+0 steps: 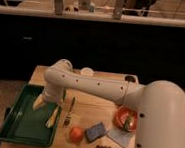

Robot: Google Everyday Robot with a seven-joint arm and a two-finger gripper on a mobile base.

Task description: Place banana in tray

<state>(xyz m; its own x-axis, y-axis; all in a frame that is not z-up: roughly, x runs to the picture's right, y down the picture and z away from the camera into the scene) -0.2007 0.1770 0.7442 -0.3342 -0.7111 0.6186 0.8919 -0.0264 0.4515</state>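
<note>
Tool (39, 102) low over right half of green tray (15, 125), fingers spread wide open. Banana (53, 117) lies tilted at tray's right rim, just beside fork (69, 111) on counter (89, 112). Orange fruit (76, 133) near sponge (96, 132).

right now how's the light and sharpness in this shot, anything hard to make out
Camera view: dim and warm, soft throughout. The background above the table is nearly black. The gripper over the tray blurs into pale shapes. The banana at the tray's right rim reads only as a soft yellow shape. No harsh glare.
</note>
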